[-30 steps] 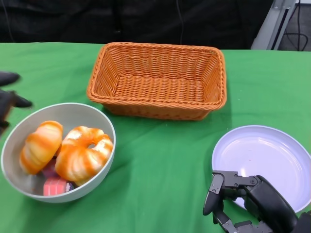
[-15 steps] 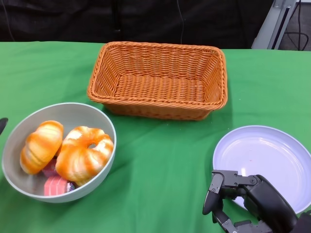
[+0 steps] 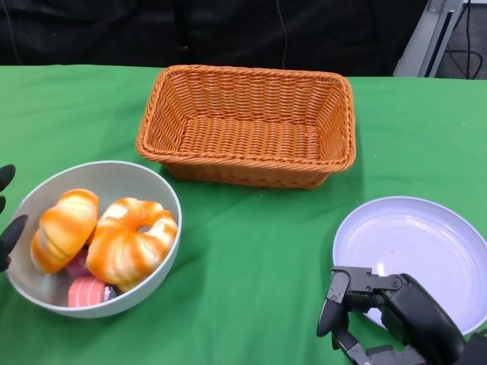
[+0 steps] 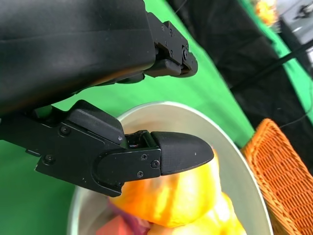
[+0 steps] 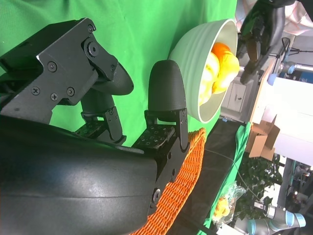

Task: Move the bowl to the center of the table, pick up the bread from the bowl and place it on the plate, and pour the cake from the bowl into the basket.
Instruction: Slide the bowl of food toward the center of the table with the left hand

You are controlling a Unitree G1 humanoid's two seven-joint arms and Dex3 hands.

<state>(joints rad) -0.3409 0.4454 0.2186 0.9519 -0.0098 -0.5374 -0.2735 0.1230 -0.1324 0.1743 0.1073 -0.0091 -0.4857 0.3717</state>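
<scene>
Left hand (image 3: 7, 220) back at the far left edge of the head view, fingertips just beside the bowl's outer rim; half a second ago only a sliver of it showed there, and a second ago it sat higher up and further from the bowl. Fingers apart, holding nothing; contact with the rim can't be told. Grey bowl (image 3: 114, 176) unmoved on the left of the green worktop (image 3: 251, 243), not at centre. In it: two glazed orange bread pieces, an oval roll (image 3: 64, 228) on the left and a ring-shaped one (image 3: 131, 242) touching it on the right, with pink cake (image 3: 87, 290) tucked under them at the bottom. Wicker basket (image 3: 247, 125) further back, mid-worktop, same spot. White plate (image 3: 415, 255) at right, same spot. Right hand (image 3: 380, 312) at lower right, overlapping the plate's near-left rim, unchanged across the frames; fingers curled part way with a gap, nothing in them. Left wrist view adds what the head view crops: one finger (image 4: 178, 154) reaches over the bowl rim above the bread, another spread well apart from it over the cloth, so that hand is plainly open. Right wrist view shows its own fingers (image 5: 168, 98) apart over bare cloth, the bowl side-on past them with the left hand at its far side, and room clutter behind.
</scene>
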